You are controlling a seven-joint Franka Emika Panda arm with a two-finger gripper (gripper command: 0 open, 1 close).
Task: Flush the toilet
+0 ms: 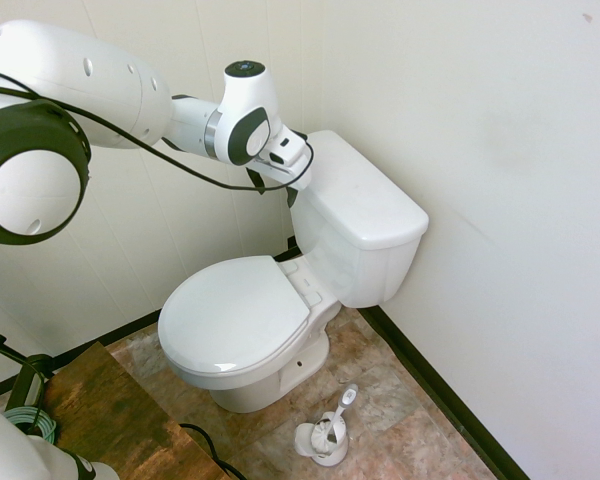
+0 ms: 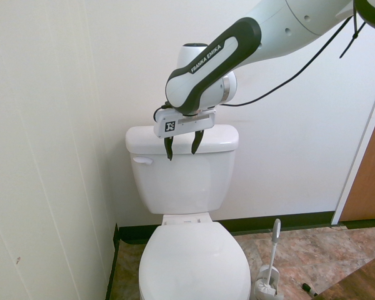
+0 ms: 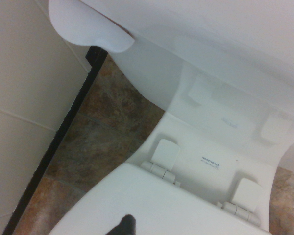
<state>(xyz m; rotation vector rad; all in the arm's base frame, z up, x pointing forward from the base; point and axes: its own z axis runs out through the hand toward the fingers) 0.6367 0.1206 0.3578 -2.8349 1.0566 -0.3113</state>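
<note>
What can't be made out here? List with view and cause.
- White plastic flush lever: not visible in the first exterior view, where the tank and arm block it.
- Small print on the white ceramic toilet's hinge deck: too small in the wrist view.
- Toilet bowl's inside: closed white oval lid covers it, both exterior views.

The toilet (image 2: 184, 181) is plain glossy white, as is the lever (image 2: 143, 160) on its tank. Beside the toilet, the brush (image 1: 335, 425) is white with a grey patch on its handle. Under the toilet, the floor (image 1: 380, 375) is mottled in pinkish brown, grey and rust. Behind the toilet, the wall (image 2: 287, 125) is plain off-white above a black baseboard (image 2: 287, 224). Above the toilet, the arm (image 2: 203, 72) is white with black panels, its fingers (image 2: 198, 141) black.
</note>
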